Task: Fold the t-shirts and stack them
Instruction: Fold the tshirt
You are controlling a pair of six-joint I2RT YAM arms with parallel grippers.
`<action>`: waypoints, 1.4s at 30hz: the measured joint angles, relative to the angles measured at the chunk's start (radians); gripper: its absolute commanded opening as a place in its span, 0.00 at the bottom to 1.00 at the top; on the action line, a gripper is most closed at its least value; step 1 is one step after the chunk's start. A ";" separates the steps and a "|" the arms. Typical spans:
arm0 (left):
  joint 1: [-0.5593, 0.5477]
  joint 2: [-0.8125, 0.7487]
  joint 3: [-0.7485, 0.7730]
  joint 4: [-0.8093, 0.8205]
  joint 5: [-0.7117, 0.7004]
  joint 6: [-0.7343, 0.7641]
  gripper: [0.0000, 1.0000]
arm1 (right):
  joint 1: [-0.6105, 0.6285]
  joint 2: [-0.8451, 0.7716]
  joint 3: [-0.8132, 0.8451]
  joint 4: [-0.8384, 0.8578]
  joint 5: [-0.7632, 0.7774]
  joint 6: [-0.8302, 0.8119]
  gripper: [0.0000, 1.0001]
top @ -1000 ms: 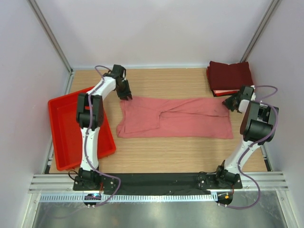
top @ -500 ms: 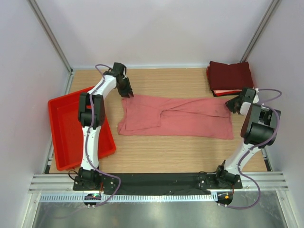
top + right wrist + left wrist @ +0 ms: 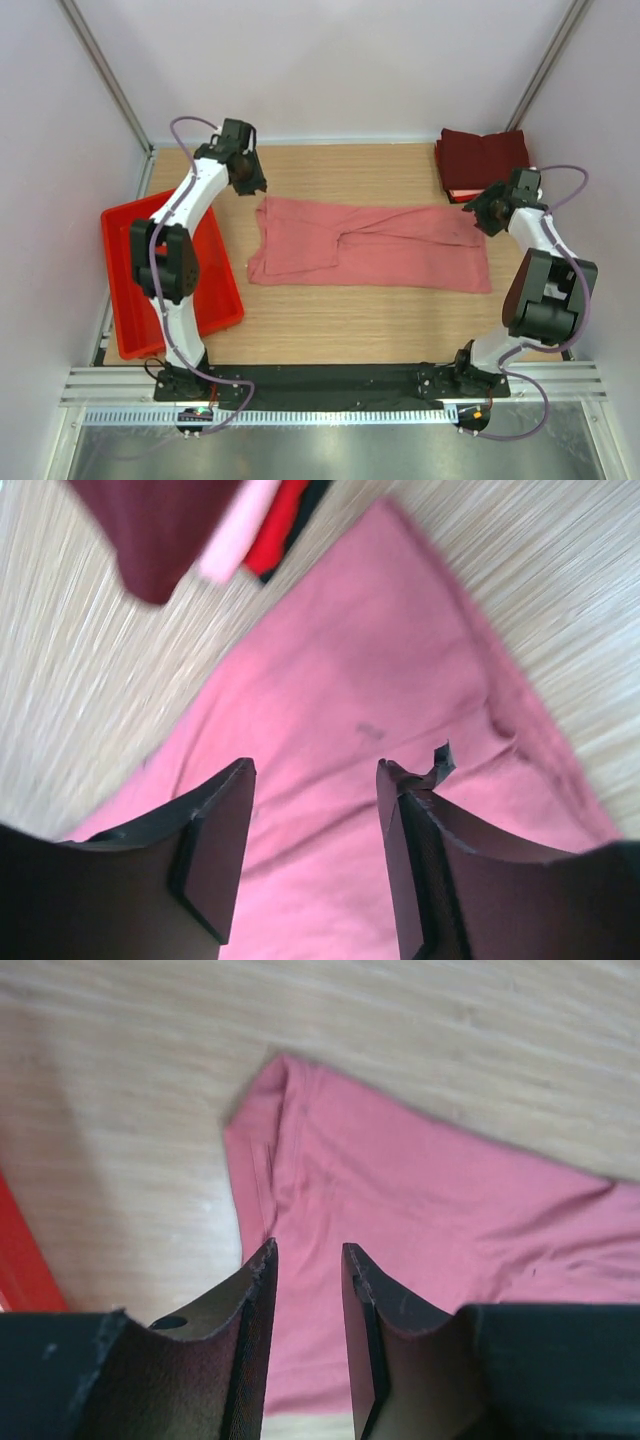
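Observation:
The salmon-pink t-shirt [image 3: 370, 245] lies spread out lengthwise on the wooden table, folded into a long band. My left gripper [image 3: 246, 182] hovers above and just behind its far left corner, jaws slightly apart and empty; in the left wrist view [image 3: 307, 1255] the shirt [image 3: 420, 1210] lies below the fingers. My right gripper [image 3: 484, 212] hovers over the far right corner, open and empty; the right wrist view [image 3: 315, 772] shows the shirt [image 3: 340, 680] beneath. A stack of folded dark maroon t-shirts [image 3: 485, 158] with a thin pale layer sits at the back right, and also shows in the right wrist view [image 3: 165, 525].
A red plastic tray [image 3: 135, 270] stands at the left, beside the left arm. Walls enclose the table at the back and sides. Bare wood lies in front of the shirt [image 3: 370, 325].
Both grippers have pulled up and back from the pink shirt's far corners. The left arm swung toward the back left. The shirt's left end has shifted slightly and lies still.

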 measured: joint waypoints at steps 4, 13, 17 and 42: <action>-0.069 -0.135 -0.180 0.013 -0.033 -0.003 0.33 | 0.077 -0.075 0.007 -0.071 0.006 -0.046 0.74; -0.145 -0.101 -0.357 0.014 -0.059 -0.045 0.33 | 0.237 -0.192 -0.010 -0.133 0.004 -0.091 1.00; -0.143 -0.024 -0.352 0.027 -0.070 -0.055 0.33 | 0.237 -0.246 -0.033 -0.134 0.003 -0.090 1.00; -0.072 0.351 0.278 0.006 -0.176 0.030 0.38 | 0.402 -0.304 -0.114 -0.173 0.023 -0.124 1.00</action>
